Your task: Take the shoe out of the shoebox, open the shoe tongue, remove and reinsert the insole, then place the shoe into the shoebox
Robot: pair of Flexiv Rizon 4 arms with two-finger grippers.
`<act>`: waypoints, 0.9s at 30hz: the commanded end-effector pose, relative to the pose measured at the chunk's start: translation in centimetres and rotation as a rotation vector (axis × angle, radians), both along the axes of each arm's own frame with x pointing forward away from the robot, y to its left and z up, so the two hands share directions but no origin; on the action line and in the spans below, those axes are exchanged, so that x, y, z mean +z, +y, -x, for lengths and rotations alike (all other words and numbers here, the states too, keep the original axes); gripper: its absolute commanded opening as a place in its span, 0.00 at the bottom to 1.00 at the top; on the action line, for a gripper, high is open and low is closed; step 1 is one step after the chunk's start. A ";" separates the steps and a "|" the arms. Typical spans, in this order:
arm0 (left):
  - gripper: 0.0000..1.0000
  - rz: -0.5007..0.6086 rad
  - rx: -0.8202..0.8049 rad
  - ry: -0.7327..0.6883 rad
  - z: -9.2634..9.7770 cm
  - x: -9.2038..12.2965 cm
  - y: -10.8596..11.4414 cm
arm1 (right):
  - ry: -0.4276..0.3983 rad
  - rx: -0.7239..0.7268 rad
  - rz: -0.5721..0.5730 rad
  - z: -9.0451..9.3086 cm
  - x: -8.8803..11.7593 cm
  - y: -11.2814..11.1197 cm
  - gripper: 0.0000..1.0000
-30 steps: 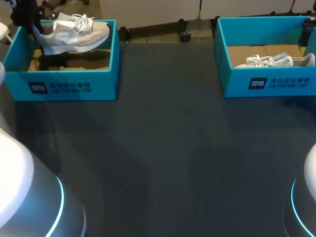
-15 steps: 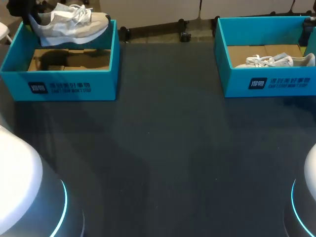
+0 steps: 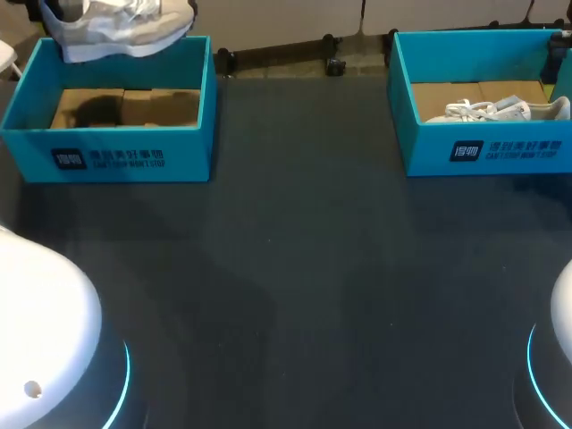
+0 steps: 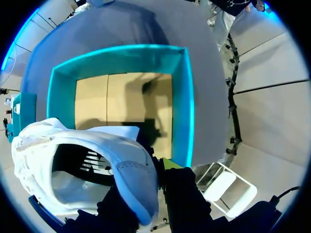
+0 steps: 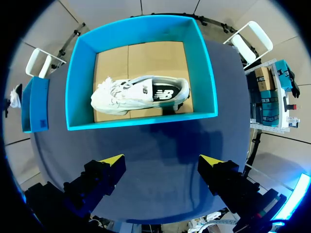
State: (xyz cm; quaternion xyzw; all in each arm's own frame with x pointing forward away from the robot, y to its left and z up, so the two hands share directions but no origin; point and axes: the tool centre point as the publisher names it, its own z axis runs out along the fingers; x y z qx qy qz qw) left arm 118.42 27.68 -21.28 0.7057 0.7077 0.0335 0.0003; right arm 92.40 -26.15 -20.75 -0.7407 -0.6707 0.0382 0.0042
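Note:
A pale grey-and-white shoe (image 3: 121, 27) hangs in the air over the far edge of the left teal shoebox (image 3: 116, 156), whose cardboard floor lies bare. In the left wrist view my left gripper (image 4: 151, 188) is shut on the heel collar of this shoe (image 4: 97, 165), high above the box (image 4: 187, 107). My right gripper (image 5: 163, 162) stands open, well above the table just in front of the right shoebox (image 5: 141, 121). A second white shoe (image 5: 141, 94) stands on its sole in that box.
The right shoebox (image 3: 483, 147) with its shoe (image 3: 496, 110) stands at the back right of the dark table (image 3: 304, 286). Between and in front of the two boxes the tabletop is bare. My arms' white bases fill the near corners.
My left gripper has lifted the shoe up out of the left box, from just above its floor to over its far rim. The right arm has kept still.

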 end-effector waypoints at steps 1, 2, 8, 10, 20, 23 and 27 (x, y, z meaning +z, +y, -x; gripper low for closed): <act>0.00 -0.034 0.002 -0.053 3.6 2.6 -0.4 | 0.000 -0.001 0.002 0.0 0.0 0.0 1.00; 0.00 -0.039 0.006 -0.054 3.9 2.9 -0.5 | 0.000 -0.001 0.002 0.0 0.0 0.0 1.00; 0.00 -0.085 0.010 -0.051 5.3 4.1 -0.7 | 0.000 -0.001 0.002 0.0 0.0 0.0 1.00; 0.00 -0.127 -0.011 -0.082 6.0 4.4 -1.2 | 0.000 -0.001 0.002 0.0 0.0 0.0 1.00; 0.00 -0.127 -0.011 -0.082 6.0 4.4 -1.2 | 0.000 -0.001 0.002 0.0 0.0 0.0 1.00; 0.00 -0.127 -0.011 -0.082 6.0 4.4 -1.2 | 0.000 -0.001 0.002 0.0 0.0 0.0 1.00; 0.00 -0.127 -0.011 -0.082 6.0 4.4 -1.2 | 0.000 -0.001 0.002 0.0 0.0 0.0 1.00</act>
